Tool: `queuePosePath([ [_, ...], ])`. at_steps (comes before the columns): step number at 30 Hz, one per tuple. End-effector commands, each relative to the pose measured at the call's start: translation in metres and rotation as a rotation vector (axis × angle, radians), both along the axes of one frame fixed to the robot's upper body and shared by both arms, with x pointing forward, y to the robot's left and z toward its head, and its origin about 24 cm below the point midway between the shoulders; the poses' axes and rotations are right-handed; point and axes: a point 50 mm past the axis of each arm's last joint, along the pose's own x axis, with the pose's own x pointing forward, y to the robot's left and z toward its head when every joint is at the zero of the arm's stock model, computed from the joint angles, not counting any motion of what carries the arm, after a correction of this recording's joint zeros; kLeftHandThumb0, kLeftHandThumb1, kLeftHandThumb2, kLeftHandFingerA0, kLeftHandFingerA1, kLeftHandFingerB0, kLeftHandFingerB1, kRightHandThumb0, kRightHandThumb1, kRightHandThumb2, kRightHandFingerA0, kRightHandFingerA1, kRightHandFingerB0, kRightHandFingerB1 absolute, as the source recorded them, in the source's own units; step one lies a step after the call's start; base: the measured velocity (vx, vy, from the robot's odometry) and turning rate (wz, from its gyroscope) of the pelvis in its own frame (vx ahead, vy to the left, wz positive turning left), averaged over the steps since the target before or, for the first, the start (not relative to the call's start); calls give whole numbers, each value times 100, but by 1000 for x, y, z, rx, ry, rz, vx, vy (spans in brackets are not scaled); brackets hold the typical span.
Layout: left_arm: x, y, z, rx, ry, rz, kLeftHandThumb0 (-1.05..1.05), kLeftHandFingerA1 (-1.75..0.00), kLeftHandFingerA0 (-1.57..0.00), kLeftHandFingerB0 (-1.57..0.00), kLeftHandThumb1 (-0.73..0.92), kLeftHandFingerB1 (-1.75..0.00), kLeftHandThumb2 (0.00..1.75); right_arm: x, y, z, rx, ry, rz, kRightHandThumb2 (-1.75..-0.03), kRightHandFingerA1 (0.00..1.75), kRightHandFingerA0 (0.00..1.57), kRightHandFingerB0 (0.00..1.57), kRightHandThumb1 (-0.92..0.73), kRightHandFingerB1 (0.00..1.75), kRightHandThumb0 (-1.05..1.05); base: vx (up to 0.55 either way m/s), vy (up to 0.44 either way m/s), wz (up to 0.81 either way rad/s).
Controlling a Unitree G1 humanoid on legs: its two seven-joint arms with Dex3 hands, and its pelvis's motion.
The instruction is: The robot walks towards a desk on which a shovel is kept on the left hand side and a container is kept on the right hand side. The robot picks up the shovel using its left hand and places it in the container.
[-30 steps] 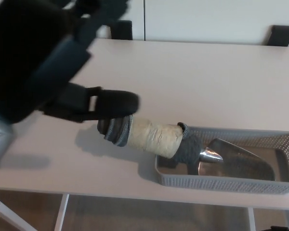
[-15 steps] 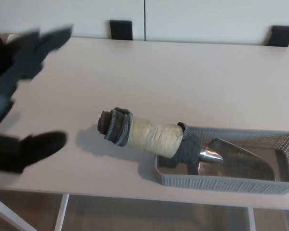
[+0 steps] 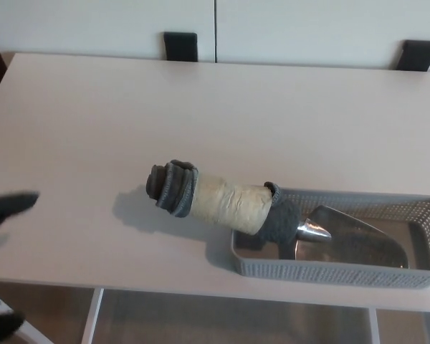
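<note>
The shovel (image 3: 229,203) lies with its shiny metal blade (image 3: 358,240) inside the grey mesh container (image 3: 330,275) at the desk's front right. Its thick handle, wrapped in tan and grey cloth, leans over the container's left rim and juts out up-left above the desk. Only a blurred black tip of my left hand (image 3: 7,206) shows at the left edge, well away from the shovel and holding nothing. My right hand is out of the picture.
The pale desk (image 3: 215,115) fills most of the view. Two dark brackets stand at its far edge. The desk's front edge runs just below the container, with white legs (image 3: 93,315) and floor under it.
My left arm and hand have drawn back from the shovel handle, off to the left and down, nearly out of the picture. The shovel has stayed put in the container.
</note>
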Motion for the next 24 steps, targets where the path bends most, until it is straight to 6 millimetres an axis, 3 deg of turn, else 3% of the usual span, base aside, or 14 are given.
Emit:
queuePosePath([
  [1, -100, 45, 3, -714, 324, -466, -40, -50, 0, 0, 21, -48, 91, -35, -16, -10, 5, -42, -223, -63, 41, 31, 19, -76, 33, -48, 0, 0, 0],
  [3, -93, 43, -12, -681, 328, -498, -40, -49, 0, 0, 25, -49, 94, -36, -17, -10, 8, -46, -226, -81, 49, 26, 17, -63, 42, -53, 0, 0, 0],
  [4, -90, 40, -25, -653, 373, -510, -94, -32, -19, -14, 76, -28, 64, -37, -17, -11, 10, -45, -232, -82, 49, 26, 17, -63, 43, -54, 0, 0, 0],
  [6, -88, 37, -49, -556, 478, -503, -98, -34, -20, -15, 80, -33, 65, -40, -15, -13, 1, -37, -224, -62, 42, 32, 21, -76, 33, -50, 0, 0, 0],
  [7, -89, 36, -57, -533, 531, -486, -98, -34, -17, -15, 79, -32, 65, -41, -15, -13, -9, -35, -216, -62, 41, 33, 21, -76, 33, -51, 0, 0, 0],
  [8, -90, 33, -71, -544, 611, -456, -40, -51, -1, 0, 27, -49, 95, -44, -14, -14, -16, -31, -213, -82, 48, 26, 18, -62, 42, -56, 0, 0, 0],
  [9, -90, 28, -93, -605, 699, -399, -90, -36, -8, -11, 74, -26, 63, -46, -13, -15, -8, -27, -222, -82, 48, 25, 17, -62, 42, -56, 0, 0, 0],
  [11, -88, 22, -113, -576, 742, -348, -84, -48, -7, 0, 60, -40, 101, -48, -13, -15, -3, -29, -229, -83, 49, 25, 16, -61, 43, -58, 0, 0, 0],
  [13, -85, 11, -143, -430, 769, -294, -86, -46, -8, -3, 65, -39, 99, -52, -13, -16, 8, -30, -242, -62, 42, 32, 21, -75, 34, -52, 0, 0, 0],
  [14, -81, 5, -159, -310, 781, -229, -40, -50, 0, 0, 39, -51, 101, -53, -11, -17, 6, -31, -235, -85, 50, 25, 16, -61, 43, -58, 0, 0, 0],
  [15, -76, 0, -168, -246, 788, -204, -80, -48, -4, 0, 62, -32, 101, -52, -9, -16, 6, -33, -225, -63, 42, 31, 20, -76, 33, -52, 0, 0, 0],
  [19, -63, -9, -199, -143, 775, -130, -93, -16, -4, -9, 67, -7, 106, -55, -6, -18, 2, -32, -231, -82, 48, 25, 17, -62, 43, -57, 0, 0, 0],
  [20, -62, -9, -207, -145, 765, -90, -98, -8, -6, -13, 70, -3, 107, -55, -6, -19, 4, -31, -235, -62, 41, 32, 21, -75, 33, -52, 0, 0, 0],
  [24, -66, 0, -229, -93, 705, 111, -101, -25, -4, -5, 68, -21, 84, -61, -2, -20, 34, -24, -251, -62, 41, 31, 20, -76, 33, -52, 0, 0, 0],
])
